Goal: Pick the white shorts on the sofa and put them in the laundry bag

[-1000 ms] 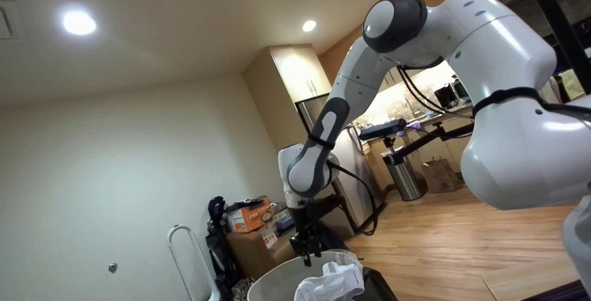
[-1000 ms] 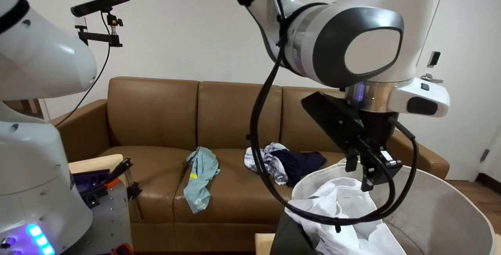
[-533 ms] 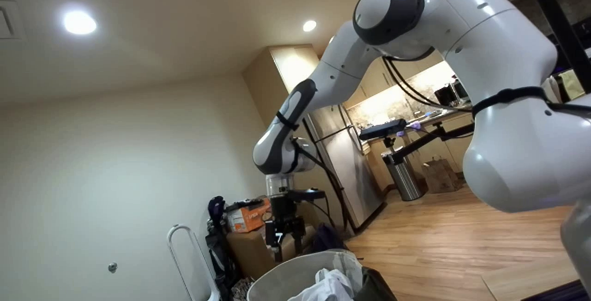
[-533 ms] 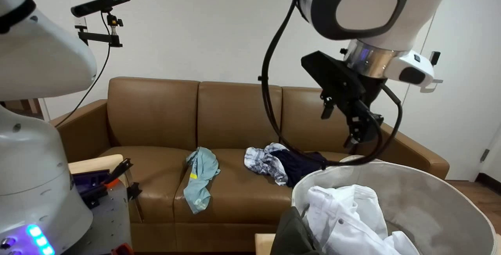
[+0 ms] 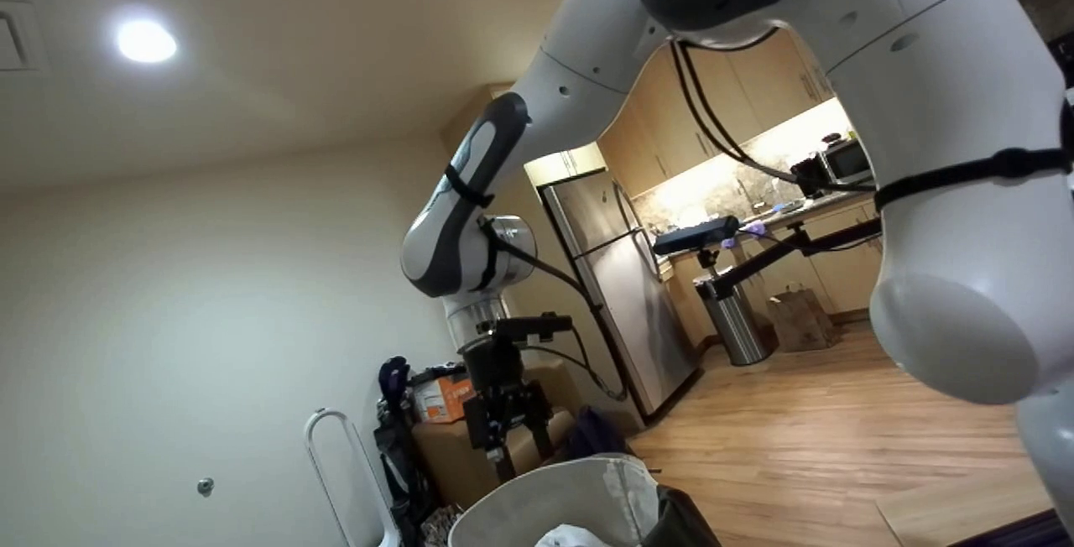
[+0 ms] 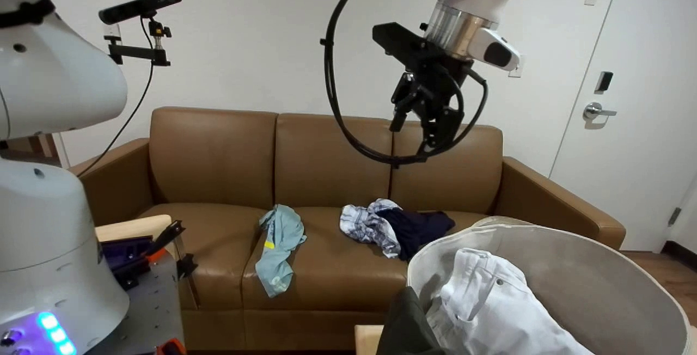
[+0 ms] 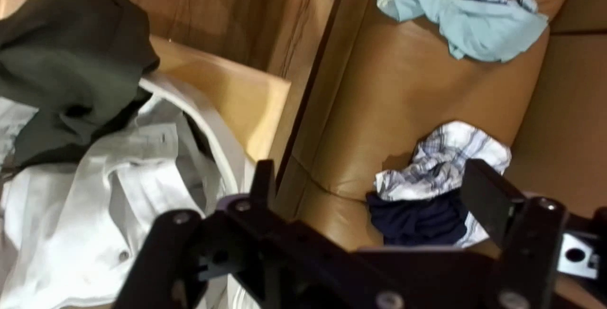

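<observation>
The white shorts (image 6: pixel 495 300) lie crumpled inside the laundry bag (image 6: pixel 599 279), a pale round container. From above, in the wrist view, the shorts (image 7: pixel 85 223) fill the near part of the bag, whose rim (image 7: pixel 208 129) curves beside them. Only a small white patch of the shorts (image 5: pixel 570 537) shows over the bag's edge in an exterior view. My gripper (image 6: pixel 412 138) hangs in the air in front of the brown sofa (image 6: pixel 326 164), higher than the bag and apart from it. In the wrist view the gripper's jaws (image 7: pixel 371 174) stand wide open, holding nothing.
A dark green cloth (image 6: pixel 408 317) hangs over the bag's rim. On the sofa seat lie a light blue garment (image 6: pixel 282 246), a plaid garment (image 6: pixel 367 227) and a navy garment (image 6: pixel 416 230). A camera (image 6: pixel 140 6) stands on a bracket by the arm's base.
My gripper has risen from beside the shorts and moved off the bag toward the sofa, its jaws spreading wider. The shorts have sunk lower into the bag.
</observation>
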